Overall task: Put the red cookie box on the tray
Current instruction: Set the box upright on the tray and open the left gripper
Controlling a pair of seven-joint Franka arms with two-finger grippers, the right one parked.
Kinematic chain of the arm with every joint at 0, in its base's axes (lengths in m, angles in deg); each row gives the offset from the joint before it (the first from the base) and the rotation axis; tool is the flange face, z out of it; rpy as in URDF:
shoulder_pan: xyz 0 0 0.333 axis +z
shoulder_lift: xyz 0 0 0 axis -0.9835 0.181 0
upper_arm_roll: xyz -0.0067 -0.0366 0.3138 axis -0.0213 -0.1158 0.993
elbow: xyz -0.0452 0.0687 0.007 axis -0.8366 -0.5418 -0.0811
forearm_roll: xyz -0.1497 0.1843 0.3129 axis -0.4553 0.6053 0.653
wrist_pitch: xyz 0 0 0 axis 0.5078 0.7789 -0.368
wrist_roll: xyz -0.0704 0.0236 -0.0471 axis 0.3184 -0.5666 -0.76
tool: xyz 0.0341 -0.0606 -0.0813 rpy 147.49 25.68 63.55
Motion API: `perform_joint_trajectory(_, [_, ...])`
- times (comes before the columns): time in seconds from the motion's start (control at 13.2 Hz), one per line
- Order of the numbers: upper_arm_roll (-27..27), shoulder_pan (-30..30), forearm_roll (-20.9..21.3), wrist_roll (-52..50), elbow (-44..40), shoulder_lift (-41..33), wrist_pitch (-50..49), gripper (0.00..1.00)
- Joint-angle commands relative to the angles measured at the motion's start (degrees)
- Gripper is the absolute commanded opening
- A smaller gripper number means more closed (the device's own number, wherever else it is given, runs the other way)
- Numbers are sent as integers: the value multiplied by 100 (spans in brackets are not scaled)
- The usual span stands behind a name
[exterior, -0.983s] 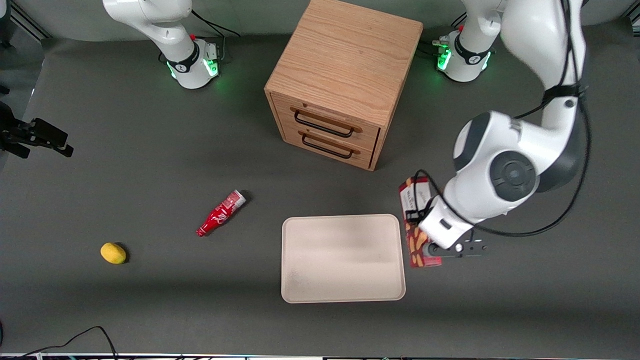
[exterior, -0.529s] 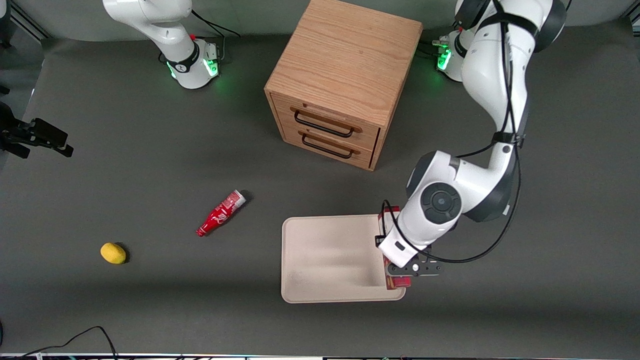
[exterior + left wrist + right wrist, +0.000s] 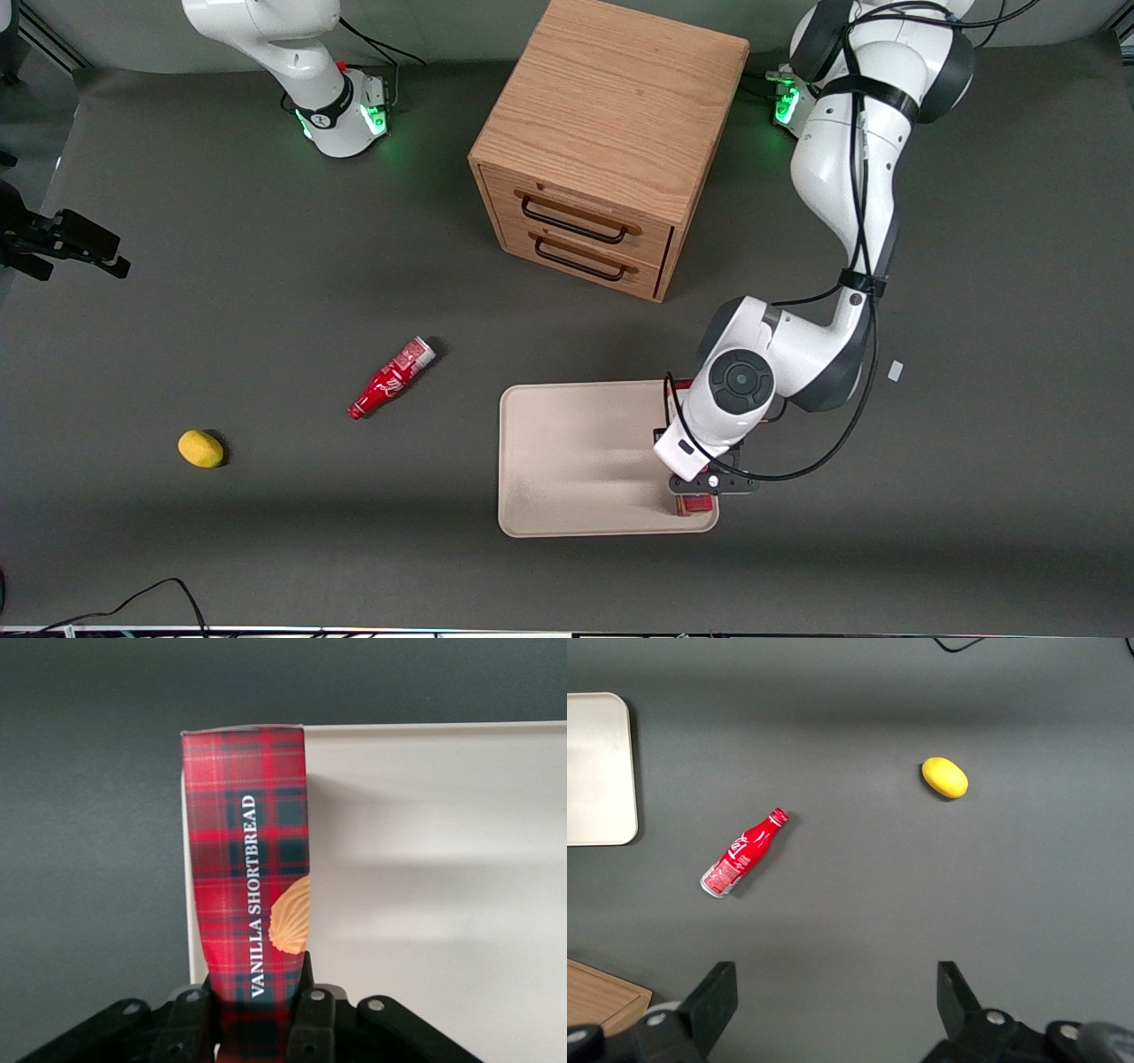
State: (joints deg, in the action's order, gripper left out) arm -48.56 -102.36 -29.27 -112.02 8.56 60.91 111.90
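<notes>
The red cookie box [image 3: 248, 868], dark red tartan with "VANILLA SHORTBREAD" and a tan cookie picture, is held between my gripper's [image 3: 252, 1010] fingers. In the front view the gripper [image 3: 700, 486] is over the tray's [image 3: 576, 461] edge toward the working arm's end, near its corner closest to the camera. Only small parts of the box [image 3: 696, 506] show under the wrist there. In the left wrist view the box overlaps the rim of the cream tray [image 3: 443, 859].
A wooden two-drawer cabinet [image 3: 611, 142] stands farther from the camera than the tray. A small red bottle [image 3: 390, 378] and a yellow lemon [image 3: 200, 448] lie toward the parked arm's end of the table. A small white scrap [image 3: 895, 370] lies beside the working arm.
The gripper has carried the cookie box from beside the tray over the tray's edge and lower. The arm has folded in closer to the tray.
</notes>
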Motion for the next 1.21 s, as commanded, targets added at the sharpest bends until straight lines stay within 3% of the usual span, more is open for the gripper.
perform_joint_trajectory(0.0, [96,-104,135,-193,-190,122,58,5])
perform_joint_trajectory(0.08, [96,-104,144,-193,-198,131,58,13])
perform_joint_trajectory(0.15, [96,-104,144,-202,-199,140,58,39])
perform_joint_trajectory(0.23, [96,-104,144,-220,-190,140,58,99])
perform_joint_trajectory(0.91, [88,-112,241,-229,-207,131,67,100])
perform_joint_trajectory(1.13, [53,-86,206,-220,-251,-114,-344,100])
